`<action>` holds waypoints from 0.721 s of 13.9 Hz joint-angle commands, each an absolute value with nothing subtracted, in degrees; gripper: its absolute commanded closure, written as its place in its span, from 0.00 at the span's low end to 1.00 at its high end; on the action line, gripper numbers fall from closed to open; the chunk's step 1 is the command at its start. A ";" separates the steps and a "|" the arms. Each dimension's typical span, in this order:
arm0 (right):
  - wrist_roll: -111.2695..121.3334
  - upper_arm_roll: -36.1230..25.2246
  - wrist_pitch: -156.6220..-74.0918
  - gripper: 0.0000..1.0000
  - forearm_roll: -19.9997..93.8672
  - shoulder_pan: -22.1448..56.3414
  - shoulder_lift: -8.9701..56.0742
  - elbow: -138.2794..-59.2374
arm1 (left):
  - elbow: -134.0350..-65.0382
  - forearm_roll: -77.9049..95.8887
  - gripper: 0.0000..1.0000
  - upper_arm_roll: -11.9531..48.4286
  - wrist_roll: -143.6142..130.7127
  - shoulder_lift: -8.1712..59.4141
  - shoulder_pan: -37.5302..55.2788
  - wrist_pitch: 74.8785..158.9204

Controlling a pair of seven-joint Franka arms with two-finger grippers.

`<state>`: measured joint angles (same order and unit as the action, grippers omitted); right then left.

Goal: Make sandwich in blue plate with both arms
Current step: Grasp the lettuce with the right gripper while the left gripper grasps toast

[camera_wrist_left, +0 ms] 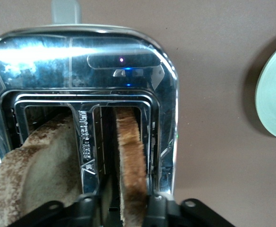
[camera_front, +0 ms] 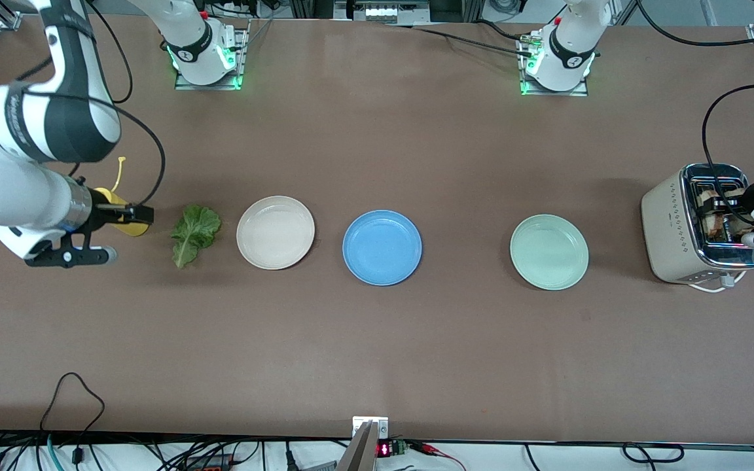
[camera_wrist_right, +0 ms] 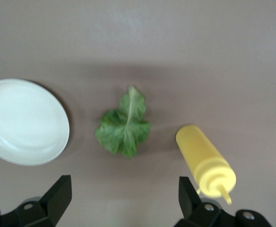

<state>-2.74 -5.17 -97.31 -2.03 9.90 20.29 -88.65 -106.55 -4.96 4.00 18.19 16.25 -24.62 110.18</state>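
Sitting bare, blue plate (camera_front: 382,247) round, shallow, raised rim, medium blue.

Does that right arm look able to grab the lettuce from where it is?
Probably yes. The right claw hangs open above the lettuce, which lies alone on the table with nothing over it.

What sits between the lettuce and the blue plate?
The cream plate sits between the lettuce and the blue plate, shown in the front view.
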 commanded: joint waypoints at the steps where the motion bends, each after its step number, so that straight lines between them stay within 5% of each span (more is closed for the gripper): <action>1: -4.74 -5.01 -101.93 0.00 -1.58 8.70 21.79 -90.08 | -105.82 -5.54 0.99 4.57 19.25 16.09 -25.40 109.51; 4: -9.12 -5.10 -108.96 0.00 -1.41 8.70 23.81 -92.72 | -102.24 -5.54 1.00 4.83 19.51 13.54 -25.49 106.81; 7: -10.02 -5.10 -113.63 0.00 -0.88 6.33 27.85 -92.99 | -87.94 -4.14 0.99 5.88 20.83 12.57 -24.70 90.50; 10: -11.69 -5.19 -121.08 0.00 -0.44 7.12 28.04 -99.12 | -82.35 -0.89 0.99 13.77 19.60 12.39 -24.87 82.71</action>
